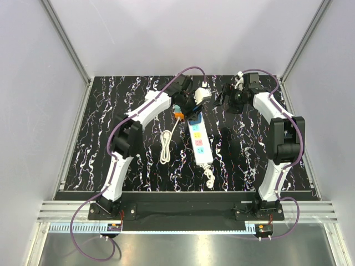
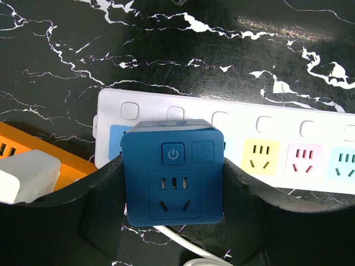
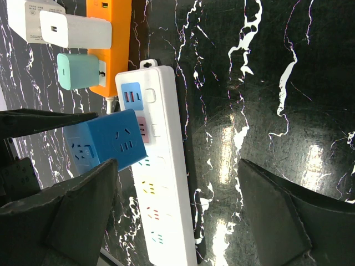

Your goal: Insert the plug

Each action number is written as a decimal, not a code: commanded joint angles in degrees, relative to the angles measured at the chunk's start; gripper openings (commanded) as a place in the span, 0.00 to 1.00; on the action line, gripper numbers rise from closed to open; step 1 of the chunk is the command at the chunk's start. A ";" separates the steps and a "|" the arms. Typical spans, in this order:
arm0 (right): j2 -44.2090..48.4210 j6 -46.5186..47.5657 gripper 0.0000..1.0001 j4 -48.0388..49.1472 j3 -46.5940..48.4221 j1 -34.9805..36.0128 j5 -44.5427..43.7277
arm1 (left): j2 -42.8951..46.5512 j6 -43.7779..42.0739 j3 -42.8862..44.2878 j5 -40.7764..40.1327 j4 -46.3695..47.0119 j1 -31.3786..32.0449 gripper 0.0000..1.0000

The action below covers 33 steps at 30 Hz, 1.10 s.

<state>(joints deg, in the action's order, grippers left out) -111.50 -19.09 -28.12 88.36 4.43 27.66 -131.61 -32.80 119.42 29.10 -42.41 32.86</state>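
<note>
Now, mid-frame in the left wrist view, the left gripper (image 2: 173, 206) clamps the plug (image 2: 173, 172) over the strip's (image 2: 277, 130) left end, so it is best, I judge, to keep it level, line pins to socket and press straight down, while the right gripper (image 3: 178, 208) hangs wide, empty.

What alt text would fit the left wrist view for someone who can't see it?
A blue cube plug sits gripped between two black fingers, in front of a white power strip with yellow, pink and light-blue sockets. An orange strip with a white adapter lies at left on the black marbled table.
</note>
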 commanded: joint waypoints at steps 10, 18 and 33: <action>0.85 0.02 0.90 1.66 1.03 -0.30 2.04 | -5.76 0.19 4.86 4.65 -3.90 -2.01 0.00; 1.46 -6.99 0.75 4.38 0.41 -0.21 10.55 | -6.38 -2.18 5.48 2.37 -5.22 -1.05 0.00; 2.44 -12.29 0.74 7.22 -1.70 4.53 14.18 | -6.90 -5.17 6.09 1.31 -5.31 0.54 0.00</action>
<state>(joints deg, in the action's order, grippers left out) -111.28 -31.66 -20.71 85.91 6.72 40.62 -135.11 -36.45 125.12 32.29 -45.47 32.64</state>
